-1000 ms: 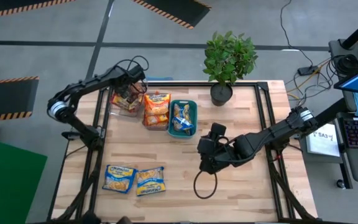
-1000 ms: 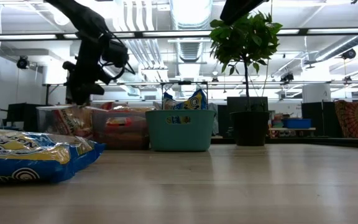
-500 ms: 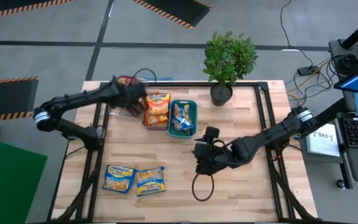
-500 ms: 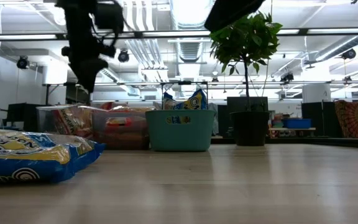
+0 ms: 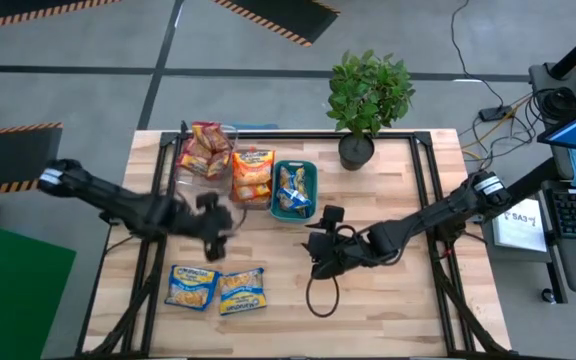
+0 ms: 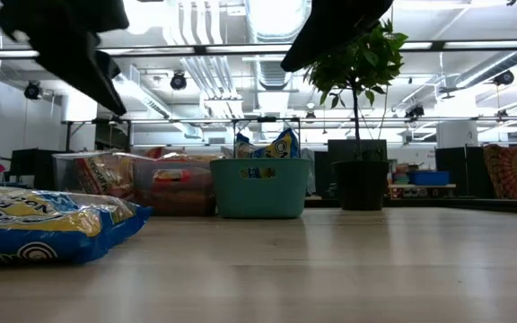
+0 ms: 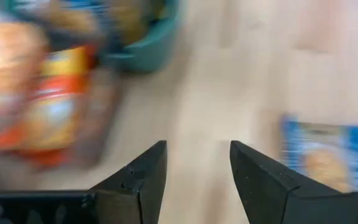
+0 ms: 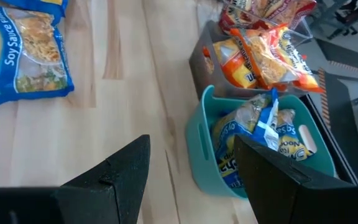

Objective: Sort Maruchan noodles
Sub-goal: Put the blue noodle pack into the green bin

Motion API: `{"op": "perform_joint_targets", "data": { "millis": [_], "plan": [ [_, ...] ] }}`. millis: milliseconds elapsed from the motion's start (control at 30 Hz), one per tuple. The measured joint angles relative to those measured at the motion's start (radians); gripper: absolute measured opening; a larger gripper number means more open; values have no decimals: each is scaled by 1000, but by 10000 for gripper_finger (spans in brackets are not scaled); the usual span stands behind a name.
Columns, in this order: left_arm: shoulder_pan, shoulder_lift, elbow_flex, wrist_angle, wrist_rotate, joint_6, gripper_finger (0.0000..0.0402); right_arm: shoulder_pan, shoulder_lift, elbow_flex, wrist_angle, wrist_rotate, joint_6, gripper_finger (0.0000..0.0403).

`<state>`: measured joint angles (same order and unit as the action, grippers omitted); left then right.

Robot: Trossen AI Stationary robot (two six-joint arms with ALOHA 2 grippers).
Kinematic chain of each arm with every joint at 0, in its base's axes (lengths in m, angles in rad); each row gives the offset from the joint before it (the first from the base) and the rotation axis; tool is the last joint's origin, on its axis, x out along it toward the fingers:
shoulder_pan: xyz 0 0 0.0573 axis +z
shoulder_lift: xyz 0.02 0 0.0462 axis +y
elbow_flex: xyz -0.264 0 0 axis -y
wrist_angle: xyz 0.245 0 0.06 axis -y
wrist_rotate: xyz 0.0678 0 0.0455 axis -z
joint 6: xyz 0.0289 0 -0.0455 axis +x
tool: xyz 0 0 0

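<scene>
I see most noodle packets sorted by colour into the three bins (image 5: 293, 166), only two blue packets (image 5: 216, 288) left on the surface, while my left gripper (image 5: 214, 217) and right gripper (image 5: 320, 240) hover with jaws apart, empty.

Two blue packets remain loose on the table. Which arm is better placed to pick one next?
Probably left: its tool hangs open just above the blue packets. The right tool, also open, sits farther off mid-table.
</scene>
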<state>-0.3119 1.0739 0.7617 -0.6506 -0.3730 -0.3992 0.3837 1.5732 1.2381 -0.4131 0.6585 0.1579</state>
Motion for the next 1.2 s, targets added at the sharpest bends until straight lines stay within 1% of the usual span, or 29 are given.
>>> {"op": "perform_joint_targets", "data": {
  "millis": [100, 200, 300, 400, 500, 600, 700, 867, 1000, 1067, 1100, 1133, 1200],
  "plan": [
    [-122, 8, -74, 165, 0, -47, 158, -7, 0, 0, 8, -12, -6, 221],
    [-215, 42, -143, 376, 8, -96, 158, -12, 0, 0, 19, -12, -28, 221],
    [-279, 101, -181, 517, 70, -137, 157, -20, 0, 0, 56, -12, -59, 221],
    [-325, 173, -184, 520, 111, -231, 150, -25, 0, 0, 86, -12, -97, 221],
    [-344, 266, -169, 504, 148, -323, 135, -28, -1, 0, 116, -13, -132, 221],
    [-354, 361, -137, 501, 198, -338, 115, -37, -1, 0, 119, -14, -149, 221],
    [-353, 432, -95, 497, 203, -334, 90, -44, -1, 0, 120, -15, -156, 221],
    [-353, 478, -56, 498, 200, -319, 51, -57, -1, 0, 120, -41, -161, 221],
    [-352, 479, -58, 500, 197, -328, 33, -64, -1, 0, 120, -65, -163, 221],
    [-352, 479, -63, 498, 160, -327, 27, -64, -1, 0, 121, -64, -165, 221],
    [-353, 479, -65, 493, 123, -317, 25, -66, -1, 0, 122, -64, -169, 221],
    [-353, 480, -68, 489, 63, -301, 22, -66, -1, 0, 125, -64, -171, 221],
    [-352, 480, -69, 486, -125, -272, 18, -68, -1, 0, 134, -64, -173, 221]
  ]
}}
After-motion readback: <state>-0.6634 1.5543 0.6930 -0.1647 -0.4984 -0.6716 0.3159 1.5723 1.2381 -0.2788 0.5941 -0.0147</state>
